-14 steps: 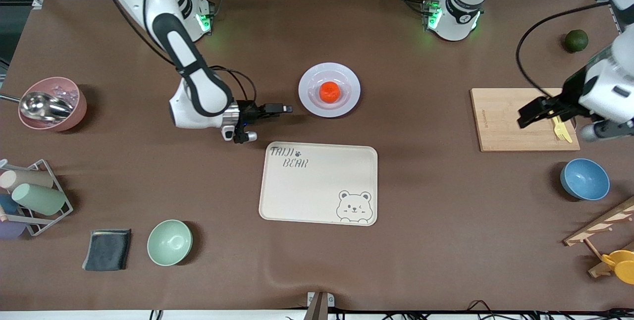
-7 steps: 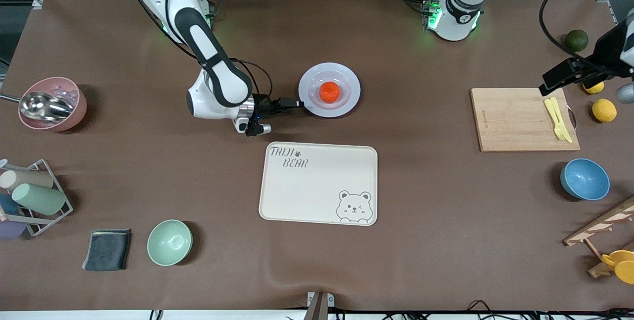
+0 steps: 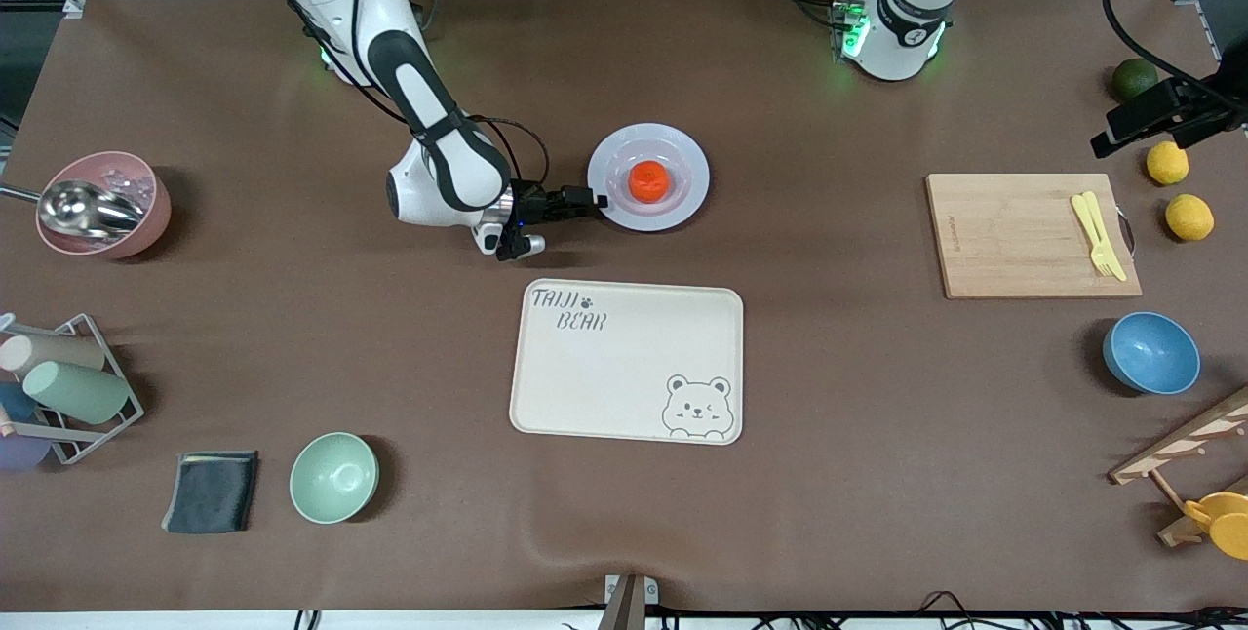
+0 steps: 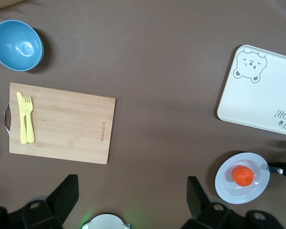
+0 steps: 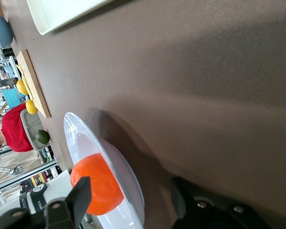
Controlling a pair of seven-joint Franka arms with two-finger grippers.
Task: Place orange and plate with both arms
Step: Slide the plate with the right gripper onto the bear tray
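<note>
Lavender-white plate (image 3: 648, 177) sits mid-table at twelve o'clock of the tray (image 3: 626, 361), the orange (image 3: 648, 180) in it. The right gripper (image 3: 591, 200) has reached its nine o'clock rim, jaws straddling it, closing. The left gripper (image 4: 131, 200) has retreated, open, waiting.

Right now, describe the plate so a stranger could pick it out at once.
Start at the cream bear tray in the middle of the table; the plate lies just farther from the front camera, with the right gripper at its rim. It is round, pale lavender-white and shallow, unlike the bowls, and it alone holds the orange.
</note>
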